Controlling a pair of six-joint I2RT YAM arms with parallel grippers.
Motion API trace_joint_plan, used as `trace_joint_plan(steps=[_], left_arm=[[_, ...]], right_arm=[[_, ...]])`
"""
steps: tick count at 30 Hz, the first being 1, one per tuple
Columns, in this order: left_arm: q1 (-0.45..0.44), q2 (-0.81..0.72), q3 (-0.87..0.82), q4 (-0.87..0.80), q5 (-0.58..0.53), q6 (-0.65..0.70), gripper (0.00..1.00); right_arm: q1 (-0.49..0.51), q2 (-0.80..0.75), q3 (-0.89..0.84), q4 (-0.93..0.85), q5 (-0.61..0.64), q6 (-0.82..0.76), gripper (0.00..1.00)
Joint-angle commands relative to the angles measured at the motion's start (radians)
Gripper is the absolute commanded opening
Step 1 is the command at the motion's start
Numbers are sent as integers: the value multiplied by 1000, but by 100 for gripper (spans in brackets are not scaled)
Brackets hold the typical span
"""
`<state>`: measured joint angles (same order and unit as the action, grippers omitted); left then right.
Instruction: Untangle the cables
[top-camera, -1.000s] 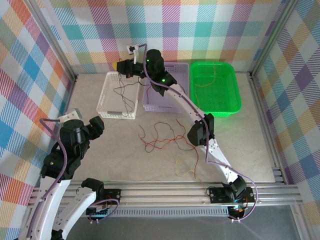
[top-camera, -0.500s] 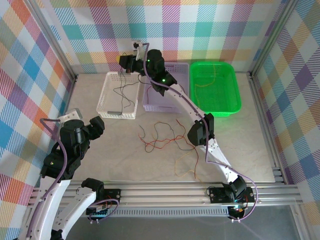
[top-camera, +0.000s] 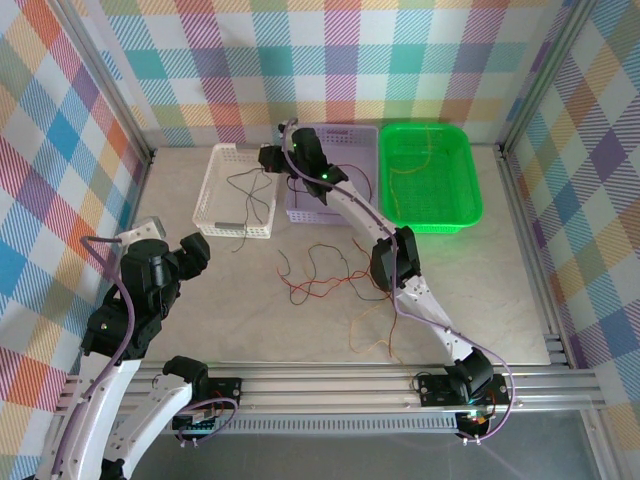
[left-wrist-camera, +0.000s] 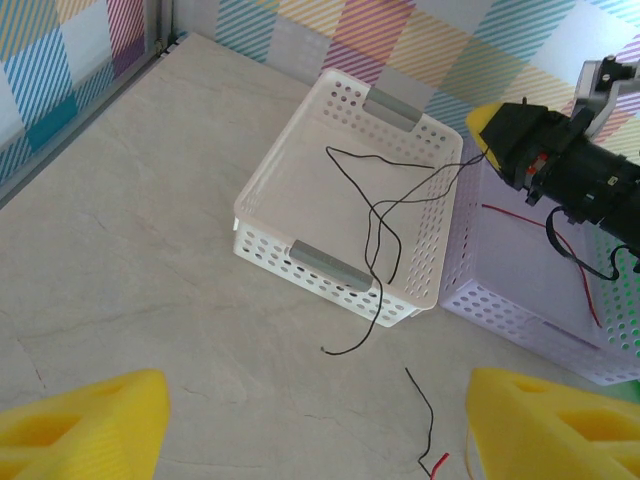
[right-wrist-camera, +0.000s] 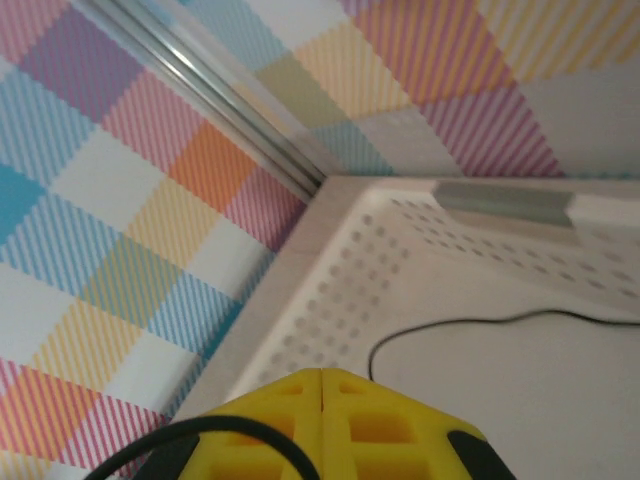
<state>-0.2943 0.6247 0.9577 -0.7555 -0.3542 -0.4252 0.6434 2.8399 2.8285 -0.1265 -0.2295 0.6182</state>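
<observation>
The right claw (right-wrist-camera: 321, 386) is pressed together on the black cable (left-wrist-camera: 370, 212), above the far right corner of the white basket (left-wrist-camera: 270, 250). The cable is draped inside that basket, its tail hung over the near wall onto the table (top-camera: 480, 290). Beyond its right side, a red cable lies in the purple basket (left-wrist-camera: 520, 310). The left claw (left-wrist-camera: 318, 420) is spread, empty, well in front. A tangle (top-camera: 325, 280) is left unsorted in front; the task is judged partly done.
</observation>
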Motion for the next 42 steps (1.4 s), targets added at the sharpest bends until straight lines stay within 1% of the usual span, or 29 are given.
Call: trace_joint_plan(steps=[1, 2, 3, 4, 6, 8, 10, 13, 16, 20, 22, 24, 26, 28, 30, 32, 34, 36, 38, 40, 42], left_arm=[[-15, 1, -13, 21, -16, 20, 78], [-14, 0, -11, 21, -17, 20, 78], [-14, -1, -13, 20, -16, 20, 78], [-14, 0, -13, 18, -14, 20, 78], [-14, 1, -13, 21, -12, 21, 78], [-16, 4, -12, 21, -8, 20, 78], [-16, 6, -13, 21, -9, 20, 78], [-16, 5, -12, 19, -10, 22, 78], [-15, 10, -13, 19, -9, 24, 78], [-15, 31, -14, 22, 16, 25, 79], [-15, 55, -10, 21, 44, 29, 79], [-14, 93, 0, 13, 80, 32, 79], [-14, 153, 18, -6, 137, 33, 79], [-14, 225, 33, -23, 219, 31, 79], [-16, 301, 48, -39, 307, 21, 78], [-20, 360, 49, -37, 377, 4, 77], [-35, 413, 54, -24, 437, -5, 77], [-69, 478, 77, -28, 462, -6, 78], [-123, 552, 101, -19, 474, -15, 84], [-184, 621, 129, -12, 461, -25, 85], [-246, 683, 159, -7, 425, -32, 85]], right_arm=[[-2, -27, 16, -86, 67, 48, 19], [-10, -21, 15, -104, 50, 64, 26], [-16, -16, 14, -129, 43, 74, 31], [-20, -16, 14, -151, 35, 83, 33], [-18, -21, 13, -163, 5, 64, 41], [-9, -40, 11, -179, 2, 35, 52], [0, -64, 11, -204, 22, 6, 61], [12, -113, 10, -240, 45, -54, 67], [18, -171, -8, -262, 32, -91, 69], [34, -270, -36, -312, 32, -184, 73], [43, -338, -75, -351, 40, -241, 74], [51, -424, -155, -396, 75, -291, 75], [53, -544, -301, -417, 103, -324, 76], [53, -665, -464, -434, 135, -351, 77], [53, -793, -662, -441, 189, -373, 77], [51, -955, -916, -392, 239, -383, 78], [51, -1098, -1134, -353, 283, -389, 78], [48, -1229, -1319, -334, 323, -380, 79], [44, -1346, -1510, -322, 341, -354, 80], [28, -1425, -1663, -287, 319, -315, 81], [3, -1469, -1763, -276, 308, -267, 81]])
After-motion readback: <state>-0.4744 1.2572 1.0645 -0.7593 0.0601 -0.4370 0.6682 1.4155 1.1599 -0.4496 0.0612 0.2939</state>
